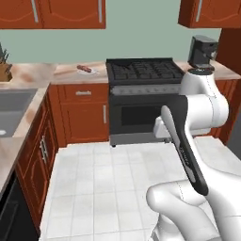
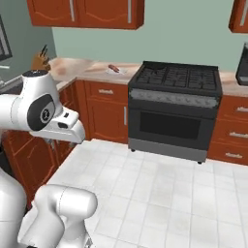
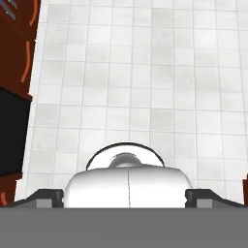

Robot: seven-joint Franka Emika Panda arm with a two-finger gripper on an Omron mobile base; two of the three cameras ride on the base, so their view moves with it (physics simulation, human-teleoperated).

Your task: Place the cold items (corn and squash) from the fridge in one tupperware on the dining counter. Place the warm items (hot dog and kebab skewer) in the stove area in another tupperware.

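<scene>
Facing the stove area (image 1: pixel 143 94) from across the white tiled floor (image 1: pixel 103 179); black range sitting at the far side, red-brown cabinets flanking it

Arm is folding close over my base, hand hanging low and looking down at the floor tiles; end effector (image 3: pixel 127 196) is carrying nothing, its tips standing spread wide at either edge of the hand view

On the far worktop (image 1: pixel 70 73) left of the range, a small plate (image 1: pixel 85 71) is holding a reddish item (image 1: pixel 84 68) — likely one of the warm things, hot dog or kebab skewer, too small to tell which. In the right base view the same plate (image 2: pixel 114 70) is lying just left of the burners

A knife block (image 1: pixel 4 69) is standing at the far left corner; a sink (image 1: pixel 14 110) is running along the left worktop; a dark coffee machine (image 1: pixel 202 51) is sitting right of the range

Judging the step in hand: approaching the stove area to collect a warm item, nothing yet gathered. Next move is calling for driving nearer to the left of the range, then raising and extending the arm over the plate with the tips kept wide
</scene>
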